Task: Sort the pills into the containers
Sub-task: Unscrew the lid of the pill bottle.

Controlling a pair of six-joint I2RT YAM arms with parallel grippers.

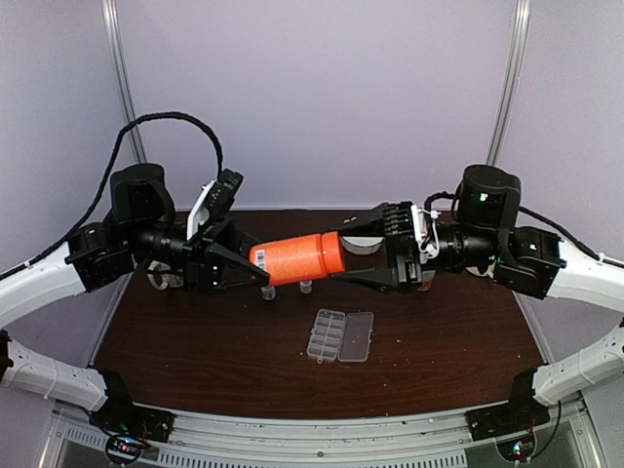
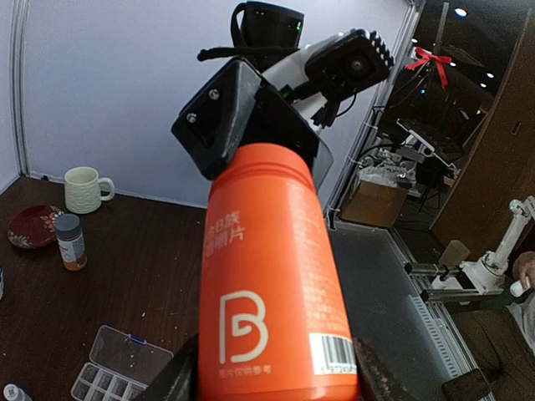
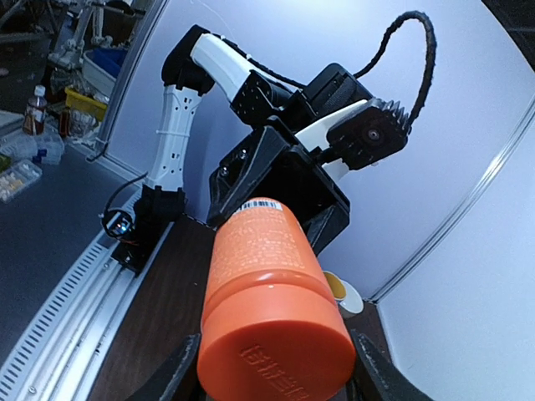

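An orange bottle (image 1: 297,258) hangs level above the table between my two arms. My left gripper (image 1: 258,265) is shut on its barcoded base end (image 2: 272,276), with a finger pressed on each side. My right gripper (image 1: 346,258) is shut on the orange screw cap (image 3: 276,359) at the other end. The containers are the cells of a flat clear organiser box (image 1: 339,334), which lies on the table below the bottle with its lid folded open. The same box (image 2: 117,368) shows at the lower left of the left wrist view. I cannot make out any pills.
Two tiny white bottles (image 1: 268,291) (image 1: 305,286) stand on the dark wooden table (image 1: 195,351) under the orange bottle. A cream mug (image 2: 86,189), a red saucer (image 2: 32,225) and a small grey-capped bottle (image 2: 70,242) sit at the back. A yellow-lined cup (image 3: 343,292) stands near the wall.
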